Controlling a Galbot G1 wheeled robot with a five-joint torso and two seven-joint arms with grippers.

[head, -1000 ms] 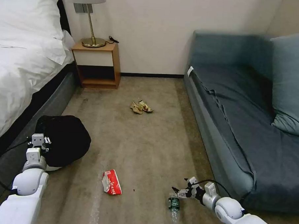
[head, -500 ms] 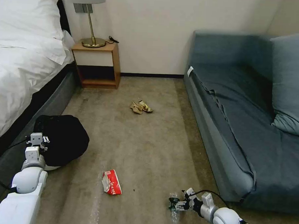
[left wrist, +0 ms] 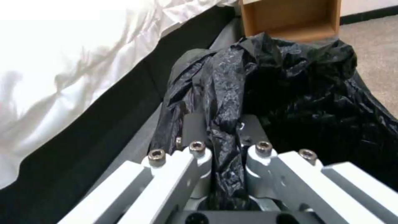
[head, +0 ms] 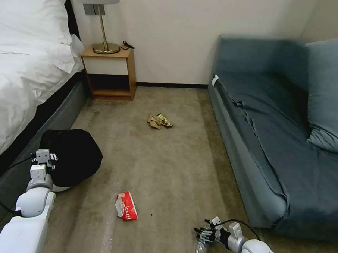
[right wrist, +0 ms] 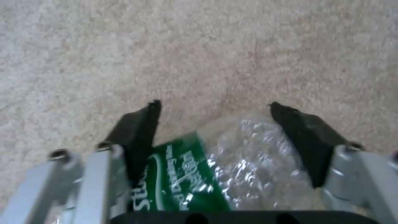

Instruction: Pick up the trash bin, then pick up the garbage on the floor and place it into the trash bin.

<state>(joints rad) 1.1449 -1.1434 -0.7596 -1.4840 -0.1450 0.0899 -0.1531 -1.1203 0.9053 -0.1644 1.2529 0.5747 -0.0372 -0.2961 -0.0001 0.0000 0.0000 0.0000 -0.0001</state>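
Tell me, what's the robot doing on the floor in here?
It's tidying up. The left gripper is shut on the black bag of the trash bin beside the bed. The right gripper is open around a clear bottle lying on the carpet. A red carton and crumpled wrappers lie on the floor.
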